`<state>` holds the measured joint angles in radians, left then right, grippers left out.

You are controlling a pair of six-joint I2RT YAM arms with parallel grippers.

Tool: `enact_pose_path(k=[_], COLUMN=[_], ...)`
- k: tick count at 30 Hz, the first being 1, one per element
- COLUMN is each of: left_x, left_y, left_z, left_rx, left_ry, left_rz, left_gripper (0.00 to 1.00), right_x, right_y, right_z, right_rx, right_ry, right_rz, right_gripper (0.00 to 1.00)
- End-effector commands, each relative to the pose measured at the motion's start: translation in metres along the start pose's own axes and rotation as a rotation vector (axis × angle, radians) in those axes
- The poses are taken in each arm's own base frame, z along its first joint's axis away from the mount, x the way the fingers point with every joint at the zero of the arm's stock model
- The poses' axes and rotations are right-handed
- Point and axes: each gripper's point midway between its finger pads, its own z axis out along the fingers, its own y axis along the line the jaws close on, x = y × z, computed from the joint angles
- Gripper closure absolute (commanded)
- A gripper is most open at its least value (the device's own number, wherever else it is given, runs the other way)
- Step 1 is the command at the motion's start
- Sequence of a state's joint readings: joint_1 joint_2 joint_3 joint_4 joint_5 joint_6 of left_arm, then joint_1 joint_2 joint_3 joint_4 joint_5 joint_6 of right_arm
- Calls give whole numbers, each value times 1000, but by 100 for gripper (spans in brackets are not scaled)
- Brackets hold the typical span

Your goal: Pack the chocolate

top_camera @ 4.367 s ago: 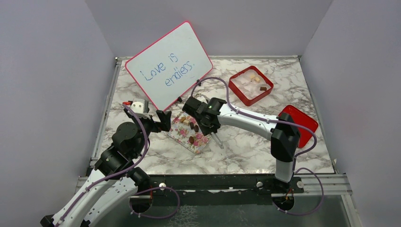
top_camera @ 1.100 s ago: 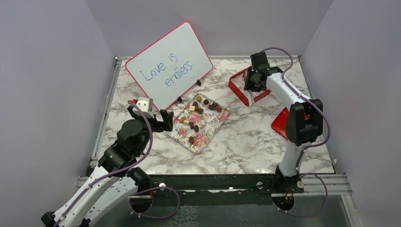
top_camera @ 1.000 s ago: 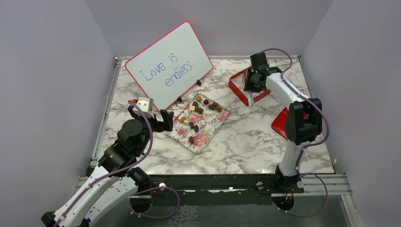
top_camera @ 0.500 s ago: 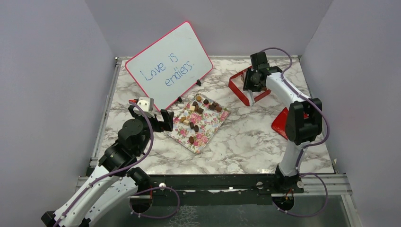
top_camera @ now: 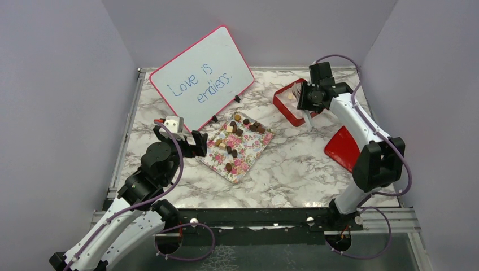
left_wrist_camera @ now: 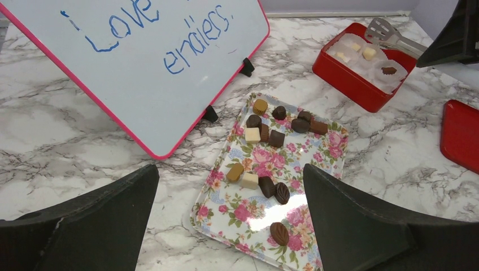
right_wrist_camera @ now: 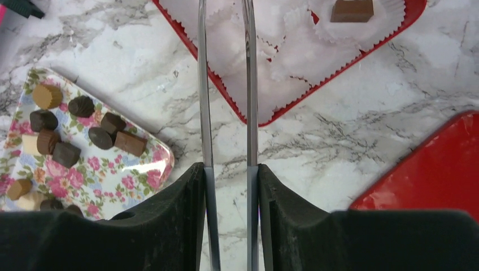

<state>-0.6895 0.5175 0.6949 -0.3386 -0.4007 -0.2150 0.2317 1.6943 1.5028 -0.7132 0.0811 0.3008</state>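
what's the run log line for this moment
left pincer: open, facing floral tray | right pincer: shut on tongs, tongs over red box | chocolate: mostly on tray

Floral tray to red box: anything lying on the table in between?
Nothing: bare marble table between the floral tray and the red box, clearest in the left wrist view. The tongs reach over the box.

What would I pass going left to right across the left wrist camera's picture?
First the whiteboard → flowery tray holding the chocolates → red box → red lid.
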Motion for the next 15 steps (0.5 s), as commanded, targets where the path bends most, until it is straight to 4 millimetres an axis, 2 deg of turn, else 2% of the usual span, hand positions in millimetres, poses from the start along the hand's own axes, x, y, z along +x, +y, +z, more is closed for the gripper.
enact_pose_path(k=[1,8,15], left_x=[-3,-3,-5], left_y=[-1,1,5], left_z=[0,0,-1], left_rx=[7,-4,-24], left_ry=[-16,-17,-24], left_rz=[5,10,10], left_gripper=[1,1,1], right_x=[7,30,57], right_y=[0,17,50], right_z=[-36,-64,-82], right_rx=[-39,-71,-92], right_ry=[-15,-15,-1], right_rz=[-41,-109,-216], right_gripper=[60,60,60])
